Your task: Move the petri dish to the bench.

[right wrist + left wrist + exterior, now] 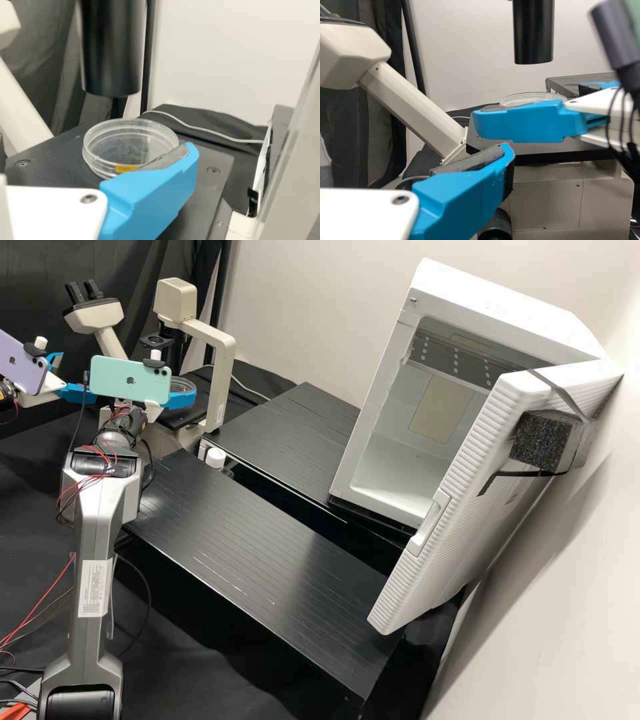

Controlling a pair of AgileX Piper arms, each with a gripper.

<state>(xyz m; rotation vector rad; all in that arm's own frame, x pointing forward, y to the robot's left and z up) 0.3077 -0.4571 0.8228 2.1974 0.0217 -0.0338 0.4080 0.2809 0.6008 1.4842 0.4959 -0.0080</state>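
The clear petri dish (183, 383) lies on the microscope's black stage (175, 421); in the right wrist view the dish (112, 150) has a yellow label on its side. At the dish is my right gripper (180, 399), open, its other finger hidden behind the green phone; in its wrist view one finger of the gripper (172, 172) overlaps the dish's near edge. My left gripper (75, 376) stands open and holds nothing, left of the microscope. In the left wrist view, one finger of the gripper (492, 170) stands before the stage, with the dish (532, 97) behind the right gripper's finger.
The microscope's dark cylinder (111, 47) hangs over the dish, and its pale arm (217, 373) rises beside the stage. Two black bench platforms (253, 543) extend rightward. A white cabinet (373, 407) stands with its door (460, 507) open. A white-capped item (215, 457) sits between the platforms.
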